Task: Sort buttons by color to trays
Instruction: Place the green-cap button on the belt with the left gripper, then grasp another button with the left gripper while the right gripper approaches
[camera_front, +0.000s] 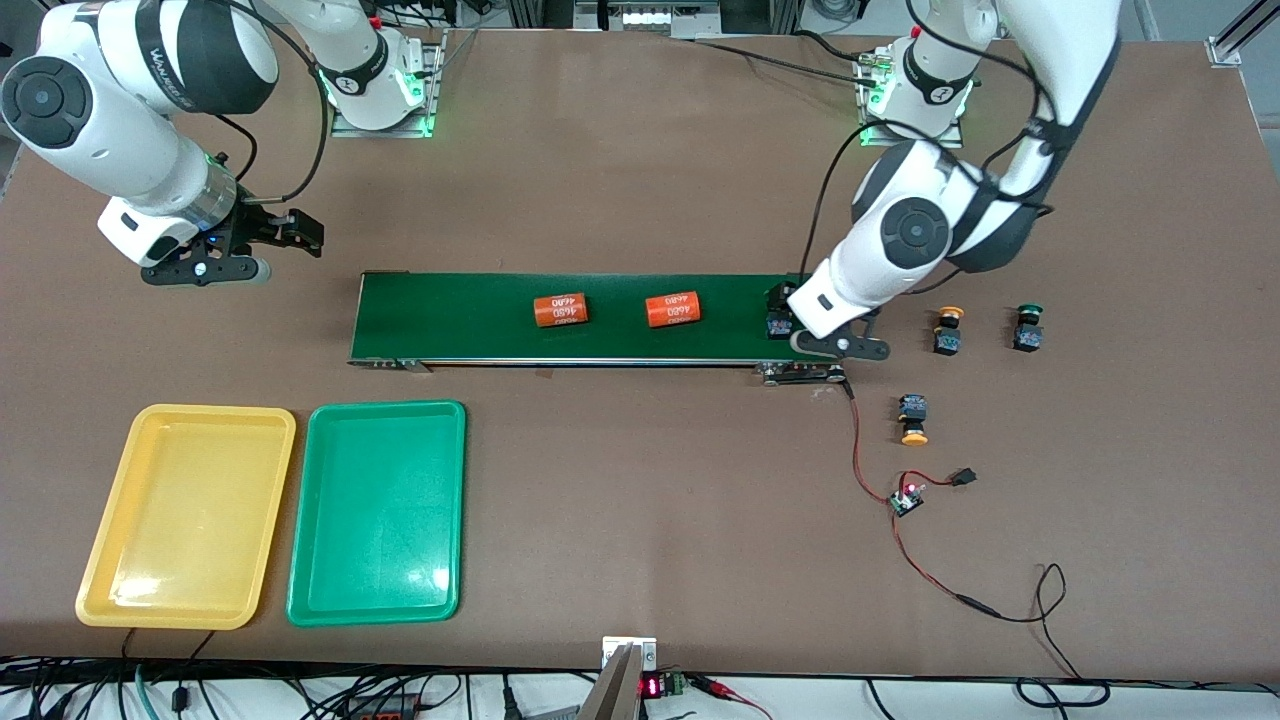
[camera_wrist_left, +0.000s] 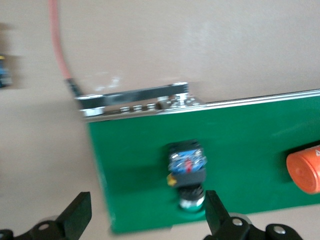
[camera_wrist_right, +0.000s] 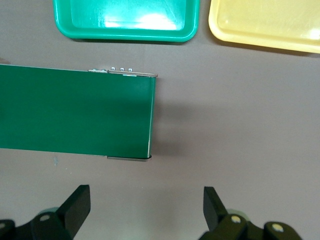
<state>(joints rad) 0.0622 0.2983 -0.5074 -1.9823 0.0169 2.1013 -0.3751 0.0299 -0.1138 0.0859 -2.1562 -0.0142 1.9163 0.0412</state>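
The long dark-green conveyor belt (camera_front: 590, 318) is the landmark, lying across the middle of the brown table (camera_front: 640, 150). At its end toward the left arm, the left gripper (camera_wrist_left: 145, 212) hangs low over the belt with its fingers spread wide and nothing between them. Just under it a green-capped button (camera_wrist_left: 187, 172) lies on its side on the belt surface, free of both fingertips, close to the belt's end edge. Two orange cylinders (camera_front: 560, 311) (camera_front: 672, 310) lie on the belt nearer its middle, well apart from that button. Off the belt, toward the left arm's end of the table, three more buttons sit on the bare table: a yellow-capped one (camera_front: 948, 331) near the belt's end, a green-capped one (camera_front: 1028, 328) beside it and farther out from the belt, and another yellow-capped one (camera_front: 912, 418) nearer to the front camera than the belt. A small circuit board with red wires (camera_front: 907, 497) lies nearer still to the camera. Past the belt's end toward the right arm, the right gripper (camera_wrist_right: 145, 210) waits in the air over bare table, pincer wide and empty. The yellow tray (camera_front: 130, 590) and green tray (camera_front: 380, 600) sit side by side, nearer the front camera than the belt, both with no buttons in them.
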